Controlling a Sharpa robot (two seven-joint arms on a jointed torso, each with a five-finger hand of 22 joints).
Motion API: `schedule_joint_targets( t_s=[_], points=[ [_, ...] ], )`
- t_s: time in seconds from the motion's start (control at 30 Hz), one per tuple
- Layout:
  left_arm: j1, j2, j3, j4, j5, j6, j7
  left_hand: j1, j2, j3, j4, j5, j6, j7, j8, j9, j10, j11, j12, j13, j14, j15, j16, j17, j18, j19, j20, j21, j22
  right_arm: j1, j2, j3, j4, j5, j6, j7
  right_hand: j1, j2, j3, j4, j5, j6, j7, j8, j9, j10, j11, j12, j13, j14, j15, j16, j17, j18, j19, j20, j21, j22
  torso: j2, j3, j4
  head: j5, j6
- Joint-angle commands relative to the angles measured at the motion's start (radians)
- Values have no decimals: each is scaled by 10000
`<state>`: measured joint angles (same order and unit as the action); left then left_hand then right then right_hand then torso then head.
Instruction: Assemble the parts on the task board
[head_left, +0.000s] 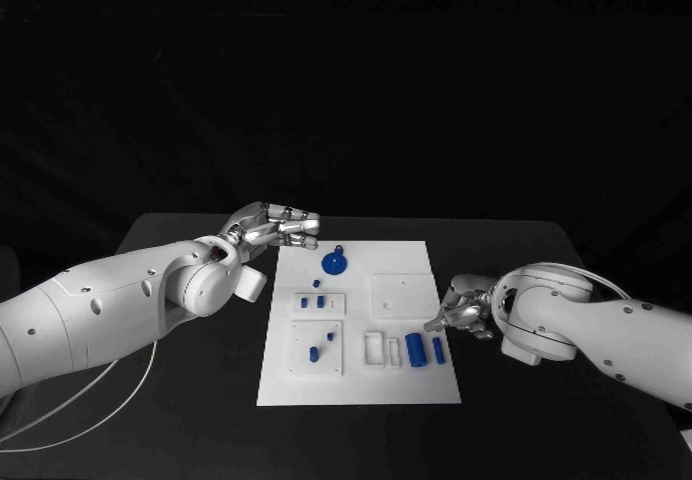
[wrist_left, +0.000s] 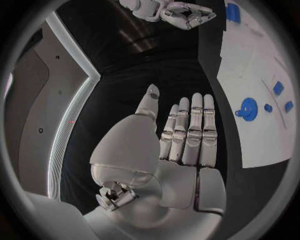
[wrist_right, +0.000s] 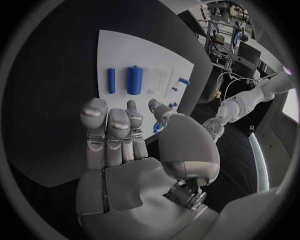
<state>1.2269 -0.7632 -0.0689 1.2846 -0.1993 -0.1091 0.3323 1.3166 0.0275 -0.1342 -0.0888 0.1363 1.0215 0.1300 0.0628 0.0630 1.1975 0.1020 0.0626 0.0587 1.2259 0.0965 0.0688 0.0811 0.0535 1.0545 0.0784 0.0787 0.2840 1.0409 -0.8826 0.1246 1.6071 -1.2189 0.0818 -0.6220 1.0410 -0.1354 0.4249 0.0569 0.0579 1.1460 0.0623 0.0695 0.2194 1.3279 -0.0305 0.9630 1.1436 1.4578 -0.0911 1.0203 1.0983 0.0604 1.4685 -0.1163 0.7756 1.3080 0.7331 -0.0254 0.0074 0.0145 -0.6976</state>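
The white task board (head_left: 361, 385) lies in the middle of the black table. On its far part lies a round blue part with a small handle (head_left: 335, 263), which also appears in the left wrist view (wrist_left: 249, 108). Small blue parts (head_left: 313, 300) stand in the left recesses. A thick blue cylinder (head_left: 415, 349) and a thin one (head_left: 438, 348) lie near the right edge, and both appear in the right wrist view (wrist_right: 134, 80) (wrist_right: 110, 80). My left hand (head_left: 274, 228) hovers by the board's far left corner, fingers straight (wrist_left: 187, 132), holding nothing. My right hand (head_left: 464, 312) sits at the board's right edge beside the thin cylinder, fingers apart (wrist_right: 119, 135) and empty.
White empty slots (head_left: 384, 349) sit just left of the cylinders, and a square white recess (head_left: 400, 292) lies above them. A white cable (head_left: 137, 385) loops under my left arm. Black table surface surrounds the board on all sides.
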Motion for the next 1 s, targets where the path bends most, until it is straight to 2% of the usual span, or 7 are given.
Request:
schedule_joint_targets(
  t_s=[0.03, 0.1, 0.27, 0.53, 0.7, 0.87, 1.0],
  points=[
    [-18, 2, 8, 82, -253, 459, 330, -96, -9, -69, 24, -9, -52, 3, 19, 14, 38, 34, -14, 9, 29, 7, -39, -20, -56, 101, 41, 80, -277, 0, 46, -70, -78, 576, 843, -860, -90, -2, -102, 64, -63, -110, 16, -67, 6, 119, 13, -69, 133, 9, 50, 30, 26, -65, 277, 79, 103, 1030, -46, -22, -18, -19, -16],
    [-27, 0, 8, 99, -273, 476, 366, -136, -27, -79, 47, -14, 26, -72, 22, 15, -185, 96, -16, 11, -254, 97, -63, -74, -56, 34, 96, 55, -354, 0, 86, -128, -125, 595, 832, -903, -140, -41, -132, 106, -69, -151, 33, -67, -17, 135, 23, -75, 173, 15, 56, 43, 42, -67, 270, 83, 138, 1032, -55, -25, -24, -26, -35],
    [-39, 3, 7, 114, -266, 498, 427, -166, -80, 10, 74, -21, -6, -134, 15, 12, -672, 203, -23, 9, -775, 283, -72, -84, 113, -127, 309, 29, -623, -1, 266, -283, -267, 595, 680, -957, -146, -167, -115, 276, -69, -167, 44, -38, -213, 206, 28, -181, 493, 10, 57, 108, 152, -45, 197, 84, 394, 1033, -55, -28, -29, -29, -66],
    [-48, 56, 7, 105, -183, 540, 453, -179, -107, 72, 105, -21, -54, -51, 8, 7, -730, 231, -27, 8, -804, 298, -76, -77, 152, -125, 335, 106, -844, -13, 576, -535, -465, 546, 78, -961, -243, -447, -238, 445, -93, -360, 98, -74, -332, 248, 52, -233, 580, 29, 51, 128, 193, -48, 192, 69, 511, 1045, -43, -50, 0, -41, -80],
    [-50, 79, 7, 91, -158, 563, 438, -192, -118, 68, 117, -38, -66, -19, 11, 8, -756, 263, -27, 8, -810, 303, -77, -77, 153, -126, 339, 117, -877, -25, 773, -710, -669, 518, 19, -964, -201, -521, -261, 505, -96, -494, 132, -67, -415, 235, 70, -288, 601, 23, 52, 113, 202, -45, 182, 63, 508, 1040, -33, -30, -14, -21, -113],
    [-50, 114, 5, 74, -141, 589, 399, -211, -140, 71, 149, -35, -95, 53, 11, 8, -783, 289, -27, 8, -793, 302, -75, -72, 156, -123, 341, 139, -932, -45, 978, -957, -907, 512, 28, -967, -146, -548, -310, 562, -97, -538, 149, -54, -524, 230, 82, -366, 660, 22, 59, 93, 236, -42, 163, 69, 523, 1037, -35, -33, -15, 0, -134],
    [-50, 132, 2, 72, -131, 623, 380, -221, -157, 67, 160, -35, -112, 80, 8, 7, -791, 304, -27, 8, -790, 304, -76, -71, 156, -124, 341, 144, -947, -89, 1148, -1049, -1064, 433, -37, -969, -141, -572, -330, 571, -97, -558, 156, -57, -559, 237, 87, -379, 684, 27, 58, 81, 242, -39, 160, 69, 523, 1036, -25, -19, -19, 33, -142]
  ],
)
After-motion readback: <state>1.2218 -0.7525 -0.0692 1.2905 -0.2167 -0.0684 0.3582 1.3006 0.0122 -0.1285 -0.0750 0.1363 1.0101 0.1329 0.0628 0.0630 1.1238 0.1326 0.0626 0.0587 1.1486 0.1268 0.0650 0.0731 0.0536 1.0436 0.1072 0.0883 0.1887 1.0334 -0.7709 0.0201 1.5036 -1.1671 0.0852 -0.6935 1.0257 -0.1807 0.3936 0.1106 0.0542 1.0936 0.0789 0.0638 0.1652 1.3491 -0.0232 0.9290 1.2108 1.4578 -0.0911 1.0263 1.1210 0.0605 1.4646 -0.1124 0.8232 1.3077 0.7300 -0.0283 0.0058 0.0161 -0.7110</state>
